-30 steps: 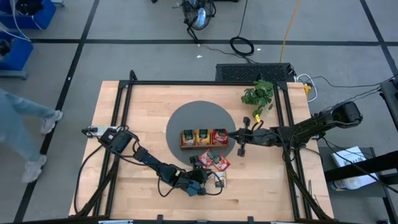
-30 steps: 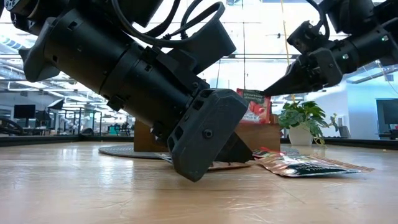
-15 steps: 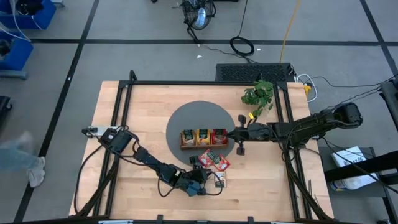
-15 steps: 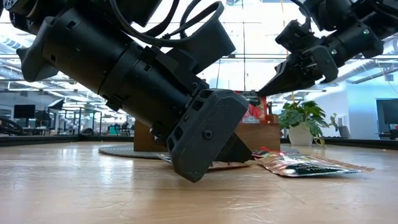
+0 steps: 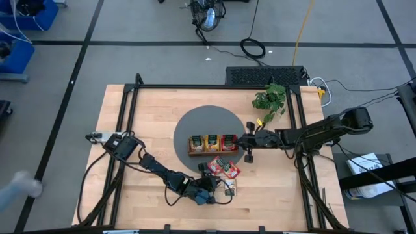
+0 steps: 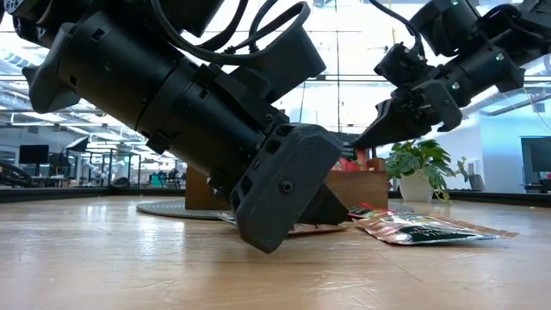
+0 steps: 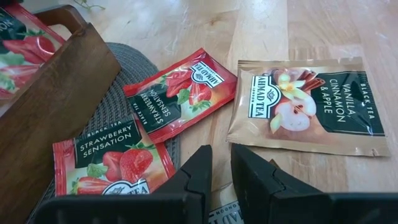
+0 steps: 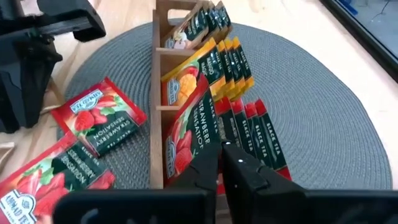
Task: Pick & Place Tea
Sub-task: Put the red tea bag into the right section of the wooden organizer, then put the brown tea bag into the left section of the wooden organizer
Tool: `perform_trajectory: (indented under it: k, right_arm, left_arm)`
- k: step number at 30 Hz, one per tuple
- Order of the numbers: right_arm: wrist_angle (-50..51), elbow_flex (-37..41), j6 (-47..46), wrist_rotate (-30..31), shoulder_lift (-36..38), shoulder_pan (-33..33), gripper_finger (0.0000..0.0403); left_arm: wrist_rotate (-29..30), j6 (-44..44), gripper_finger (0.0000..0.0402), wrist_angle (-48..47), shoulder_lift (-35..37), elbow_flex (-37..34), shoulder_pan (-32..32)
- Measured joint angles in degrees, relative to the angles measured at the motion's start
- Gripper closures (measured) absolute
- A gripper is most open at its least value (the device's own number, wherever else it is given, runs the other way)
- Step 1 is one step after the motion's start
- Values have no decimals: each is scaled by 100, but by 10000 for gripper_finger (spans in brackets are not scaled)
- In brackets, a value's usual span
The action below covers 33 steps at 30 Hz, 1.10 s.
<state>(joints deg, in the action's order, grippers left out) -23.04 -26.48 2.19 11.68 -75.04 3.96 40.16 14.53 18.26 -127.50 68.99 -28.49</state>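
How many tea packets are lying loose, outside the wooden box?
3 clearly: two red strawberry packets beside the wooden box, and one vanilla packet on the bare table. Another seems partly hidden under the left gripper.

Robotics lab: framed wood bench [image 5: 130, 195], floor cables [image 5: 253, 47], open glazed hall w/ monitors [image 6: 34, 155].

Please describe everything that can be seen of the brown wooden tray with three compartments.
The wooden tray is brown, plain wood with thin walls and two dividers making three compartments in a row. It stands on the round grey woven mat near the table's middle. Each compartment holds upright sachets leaning together: dark green ones at one end, orange-yellow in the middle, red strawberry ones at the other end. The right gripper is at the red compartment. Loose red sachets lie beside the tray.
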Motion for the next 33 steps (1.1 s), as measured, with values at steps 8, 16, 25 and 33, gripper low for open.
perform_trajectory:
  k: [8,16,25,33]
  right_arm:
    - [-305,-2,-85,17,77,30,290]
    - [-582,-2,-4,22,562,329,216]
    - [-332,-2,-75,7,808,1699,200]
    - [-976,0,-406,709,-229,2657,219]
  left_arm:
    - [-2,-416,334,192,0,0,-30]
    - [38,-1093,334,288,566,0,-330]
    - [64,-1183,334,-264,1176,2,-844]
    - [-176,340,334,-1168,1172,0,-955]
